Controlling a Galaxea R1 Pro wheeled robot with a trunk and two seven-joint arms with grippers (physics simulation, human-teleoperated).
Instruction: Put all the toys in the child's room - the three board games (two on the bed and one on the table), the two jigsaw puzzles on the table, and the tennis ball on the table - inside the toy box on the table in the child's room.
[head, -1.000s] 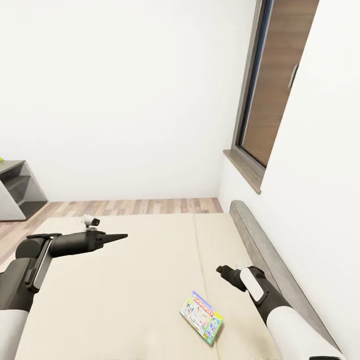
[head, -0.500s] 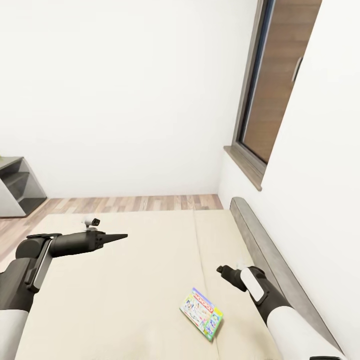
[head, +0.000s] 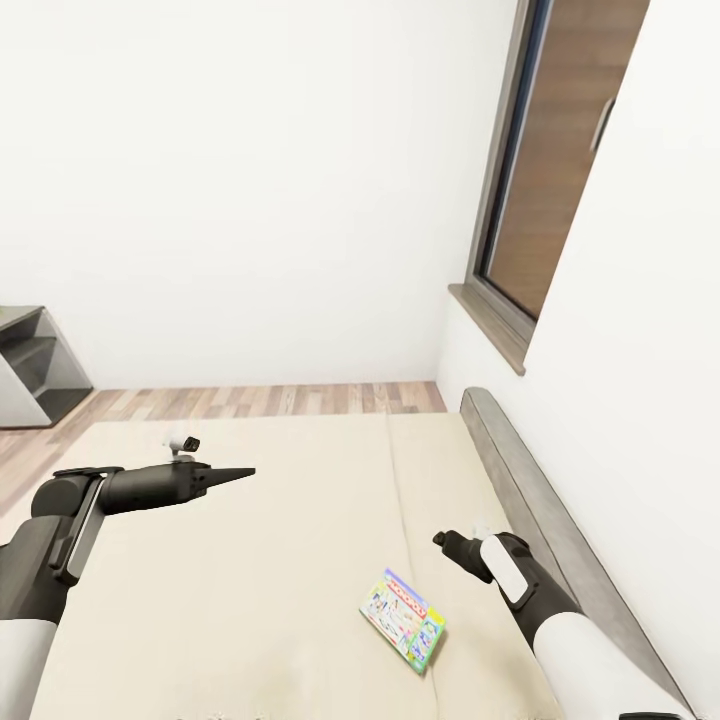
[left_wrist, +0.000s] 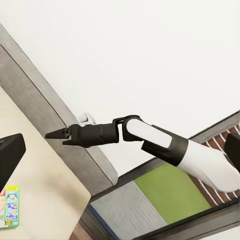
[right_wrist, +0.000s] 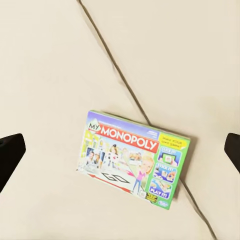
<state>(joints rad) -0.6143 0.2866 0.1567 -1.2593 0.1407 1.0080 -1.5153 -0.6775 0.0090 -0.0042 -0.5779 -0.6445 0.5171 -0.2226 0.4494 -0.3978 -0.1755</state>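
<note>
One board game (head: 403, 620), a flat white-green box with a cartoon cover, lies on the cream bed (head: 250, 560) near its right side. The right wrist view looks straight down on the board game (right_wrist: 135, 159), which lies across the seam between the mattresses. My right gripper (head: 440, 540) hovers open just right of and above it, its fingertips (right_wrist: 10, 152) spread wide. My left gripper (head: 245, 470) is held out over the bed's left half, open and empty. The toy box, jigsaw puzzles and tennis ball are out of view.
A grey bed frame (head: 530, 500) runs along the white wall on the right, under a tall window (head: 540, 180). Wood-plank floor (head: 260, 400) lies beyond the bed. A grey shelf-like piece of furniture (head: 35, 365) stands at the far left edge.
The whole picture has shifted slightly, so the camera moved. Both arms keep their pose and the board game lies where it was.
</note>
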